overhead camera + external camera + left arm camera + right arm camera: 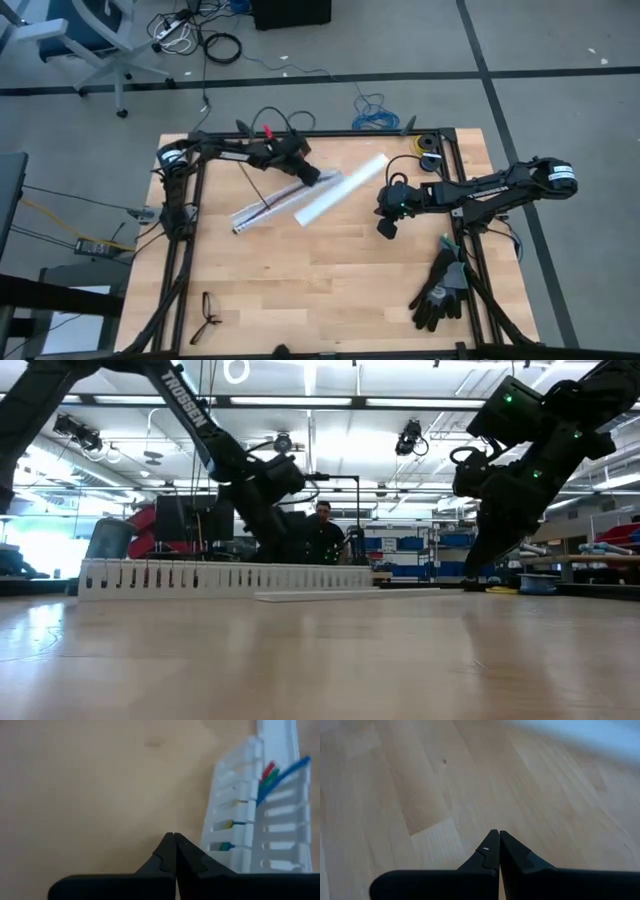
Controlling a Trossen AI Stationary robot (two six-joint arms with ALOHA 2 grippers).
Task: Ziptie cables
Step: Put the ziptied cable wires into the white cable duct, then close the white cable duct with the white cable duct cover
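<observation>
Cables lie in duct on wooden table.

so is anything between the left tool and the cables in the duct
Yes: the white slotted duct's side wall. The shut left tool sits on the wood just outside it, while the coloured cables lie inside, visible through the slots.

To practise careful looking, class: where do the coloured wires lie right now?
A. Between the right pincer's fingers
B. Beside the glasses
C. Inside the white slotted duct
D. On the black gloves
C: the left wrist view shows the coloured wires lying inside the white slotted duct.
</observation>
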